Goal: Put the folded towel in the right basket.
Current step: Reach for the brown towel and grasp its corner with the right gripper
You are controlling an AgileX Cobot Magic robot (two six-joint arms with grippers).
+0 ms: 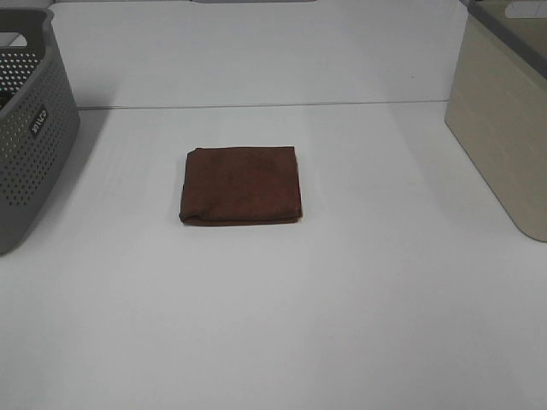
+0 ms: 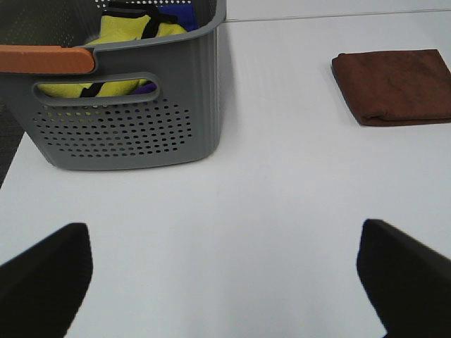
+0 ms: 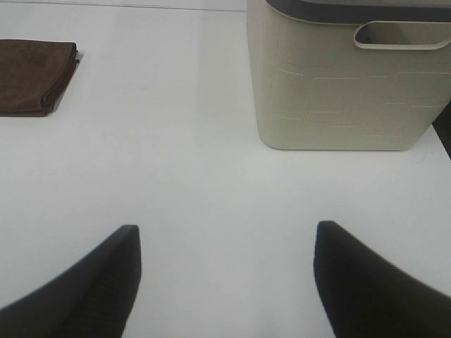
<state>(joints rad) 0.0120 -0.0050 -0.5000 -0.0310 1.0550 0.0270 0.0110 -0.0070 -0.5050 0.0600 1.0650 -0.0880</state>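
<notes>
The folded brown towel (image 1: 242, 185) lies flat on the white tabletop (image 1: 273, 333) at the centre of the frame, well apart from both baskets. The beige basket (image 1: 504, 128) stands at the right edge and the grey perforated basket (image 1: 30, 137) at the left. The left pincer (image 2: 224, 232) and right pincer (image 3: 227, 232) both hang released, jaws wide, grasping nothing.

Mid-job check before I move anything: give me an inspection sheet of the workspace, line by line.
Surface: white table, with a seam line across its far part.
Job's things: folded brown towel lies flat mid-table; beige basket stands at the right, apart from it.
Clutter: grey perforated basket at the left, holding a yellow item.
Grippers: left gripper and right gripper are both open and empty, over bare table.
Cables: nothing seen.
Surroundings: nothing seen.
</notes>
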